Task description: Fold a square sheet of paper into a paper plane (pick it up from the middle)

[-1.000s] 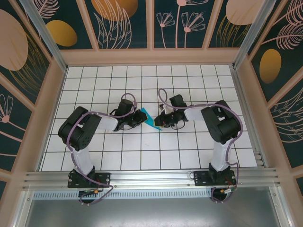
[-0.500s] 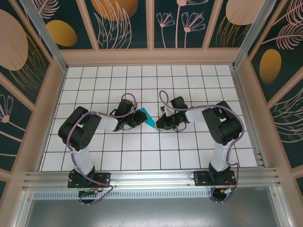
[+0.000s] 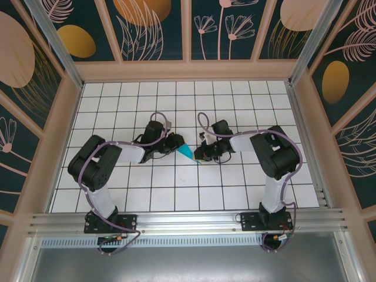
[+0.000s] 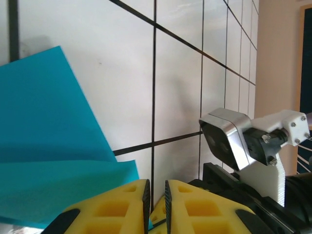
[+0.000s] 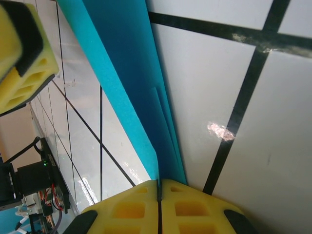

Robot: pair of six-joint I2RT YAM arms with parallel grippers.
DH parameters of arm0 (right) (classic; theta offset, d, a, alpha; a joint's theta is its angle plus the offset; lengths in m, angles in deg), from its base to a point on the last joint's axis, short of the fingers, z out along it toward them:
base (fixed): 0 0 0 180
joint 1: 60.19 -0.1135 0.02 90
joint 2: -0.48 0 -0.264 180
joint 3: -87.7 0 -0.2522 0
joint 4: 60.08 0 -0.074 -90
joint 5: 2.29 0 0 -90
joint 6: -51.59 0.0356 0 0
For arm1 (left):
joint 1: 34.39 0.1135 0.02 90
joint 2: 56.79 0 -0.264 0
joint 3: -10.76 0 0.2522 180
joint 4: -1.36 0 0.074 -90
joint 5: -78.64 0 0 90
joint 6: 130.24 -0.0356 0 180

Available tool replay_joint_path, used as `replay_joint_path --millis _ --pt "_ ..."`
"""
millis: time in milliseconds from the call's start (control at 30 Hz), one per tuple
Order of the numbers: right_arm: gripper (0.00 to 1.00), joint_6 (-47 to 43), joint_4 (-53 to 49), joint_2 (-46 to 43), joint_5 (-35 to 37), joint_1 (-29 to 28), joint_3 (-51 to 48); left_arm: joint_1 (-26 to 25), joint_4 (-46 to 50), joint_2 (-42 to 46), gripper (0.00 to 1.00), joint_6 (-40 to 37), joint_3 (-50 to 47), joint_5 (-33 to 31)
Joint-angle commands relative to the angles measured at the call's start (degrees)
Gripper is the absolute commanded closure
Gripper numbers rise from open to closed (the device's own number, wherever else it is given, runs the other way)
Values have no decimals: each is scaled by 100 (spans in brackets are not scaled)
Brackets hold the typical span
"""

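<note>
The square sheet of paper [image 3: 186, 151] is a folded, layered teal shape at the table's middle, between my two grippers. My right gripper [image 3: 198, 155] holds it from the right. In the right wrist view its yellow jaws [image 5: 159, 181] are pressed together on the folded edge of the paper [image 5: 126, 63], which runs up and away over the tiles. My left gripper [image 3: 175, 145] sits at the paper's left end. In the left wrist view its jaws [image 4: 156, 183] stand a narrow slit apart, with the paper [image 4: 48, 146] lying to the left, behind the left finger.
White table [image 3: 176, 182] with a black grid, walled by a wooden frame [image 3: 188, 70]. The right arm's wrist camera [image 4: 229, 141] sits close ahead of the left fingers. A left finger [image 5: 19, 58] shows at the top left of the right wrist view.
The right jaws have closed fully on the paper. The left arm has risen, its jaws parted slightly, and the paper now lies lower and looks smaller from above.
</note>
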Motion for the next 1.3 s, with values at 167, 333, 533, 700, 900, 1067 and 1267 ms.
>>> replay_joint_path --millis 167,333,533,700,900,1067,1267 --pt "92 411 75 323 48 32 198 -146 -276 -160 83 -24 -83 110" --pt "92 485 81 386 17 33 291 -147 -254 -253 85 -30 -119 58" --pt "91 463 2 439 44 33 305 -140 -193 -318 86 -87 -176 -51" --pt "91 418 -38 423 59 33 307 -141 -167 -429 87 -107 -151 -134" --pt "90 356 -111 403 73 34 325 -134 -8 -477 87 -144 -96 -242" --pt "88 277 -195 322 88 34 364 -138 198 -497 87 -168 -64 -369" --pt "85 58 -344 106 16 40 388 -137 322 -591 87 -179 16 -385"
